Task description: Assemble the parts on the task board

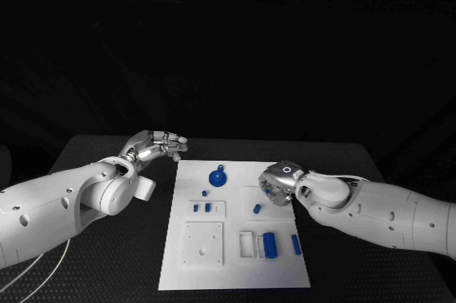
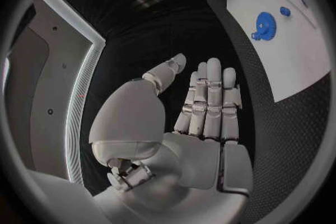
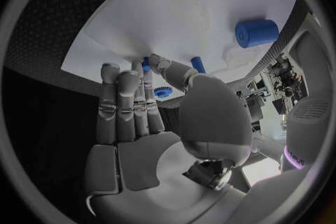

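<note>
- Board [image 1: 190,270] first: white task board sits in the middle of the black table [image 1: 95,151], long side running away from the robot.
- Parts on it are all blue: a round gear-looking piece [image 1: 219,178] near the far end, a couple of tiny pegs [image 1: 201,208] on a small raised square, a fat cylinder [image 1: 270,244] lying next to a white holder at the near right, and a slim bar [image 1: 296,245] lying just beside it.
- Left hand [image 1: 157,145] hangs off the board's far left corner, over bare table. Wrist cam shows the fingers [image 2: 210,101] straight and side by side, thumb out, nothing in it.
- Right hand [image 1: 281,183] is over the board's right edge, near the far end, fingers curled down toward the surface. Its wrist cam has the thumb and fingertips right at a small blue peg [image 3: 145,64], but honestly can't tell if it's actually pinching it.
- Writing: nothing readable on the board or parts.
</note>
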